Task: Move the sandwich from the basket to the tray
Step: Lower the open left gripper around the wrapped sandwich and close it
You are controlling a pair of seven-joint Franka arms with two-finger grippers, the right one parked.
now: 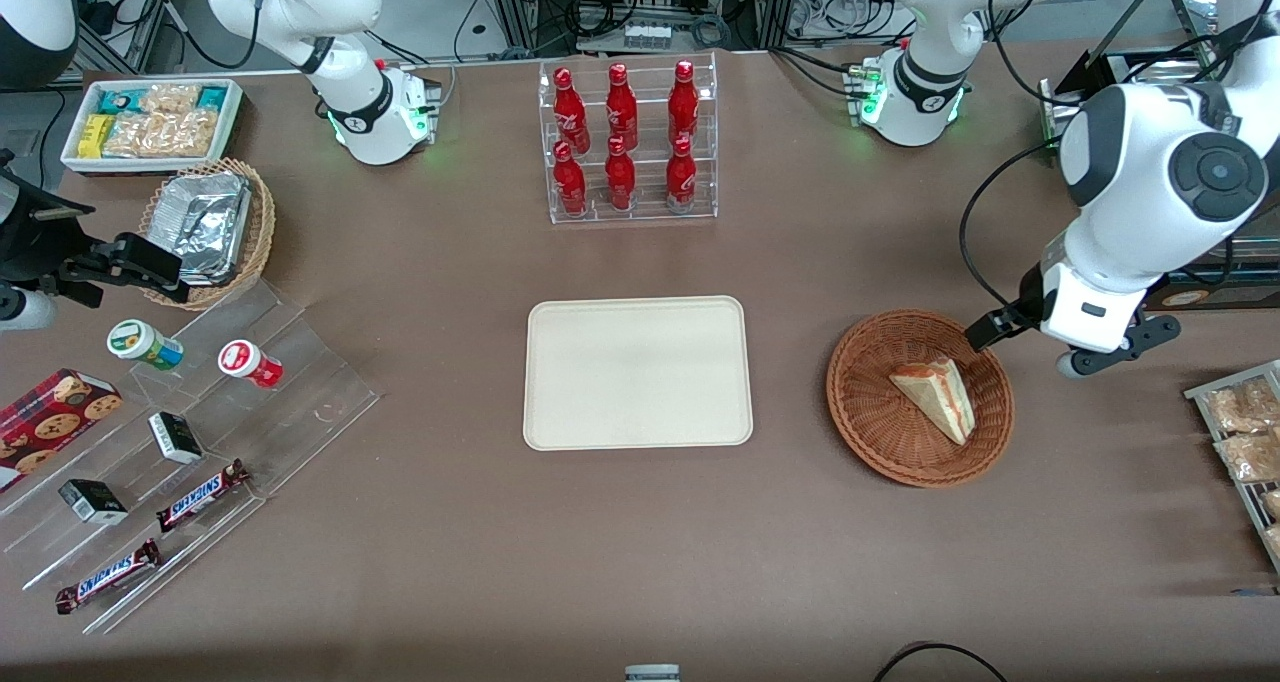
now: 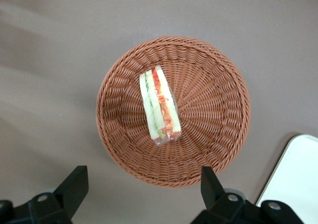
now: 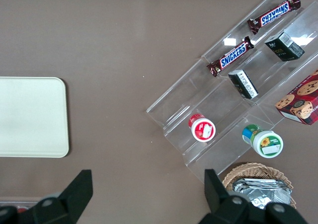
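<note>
Gripper is hanging above the bench, fingers spread wide with nothing between them, up over the basket's rim. In the front view that's middle right of the frame. The sandwich sits on its side in the middle of the basket, filling stripes showing, untouched. The tray sits bare near frame centre, well apart from the basket.

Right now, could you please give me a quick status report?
Hand open, above the basket rim. Sandwich in basket, untouched. Tray bare; nothing between.
</note>
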